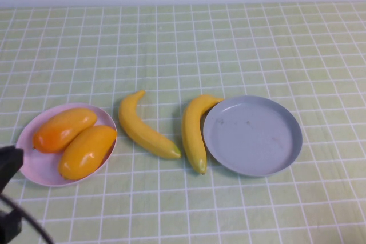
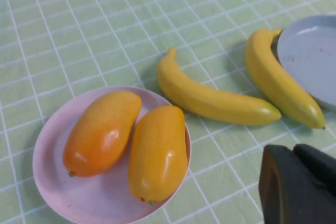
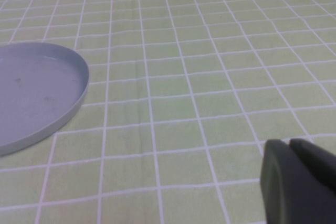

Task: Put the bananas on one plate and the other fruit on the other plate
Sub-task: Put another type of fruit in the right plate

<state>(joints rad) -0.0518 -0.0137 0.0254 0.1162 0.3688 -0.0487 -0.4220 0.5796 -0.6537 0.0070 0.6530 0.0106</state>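
Left gripper [image 1: 8, 195], black, nearest camera at 8 o'clock table edge, holding nothing; fingers shut. Right gripper [image 3: 299, 182] outside high view, beside grey-blue round plate [image 1: 253, 135], carrying nothing; fingers shut. Pale pink round plate [image 1: 38, 167] at 9 o'clock holds two glossy orange-yellow mangoes [image 1: 87, 151], side by side, sorted. Two curved yellow bananas [image 1: 144, 127] on checked green cloth [image 1: 229, 44]: one centre, other [image 1: 194, 131] touching grey-blue plate rim at its 9 o'clock. Grey-blue plate empty; bananas likely remain to move.

I see open desk [image 1: 229, 44] behind the fruit; the right banana [image 1: 193, 131] touches the grey-blue plate [image 1: 286, 141], blocking that rim.
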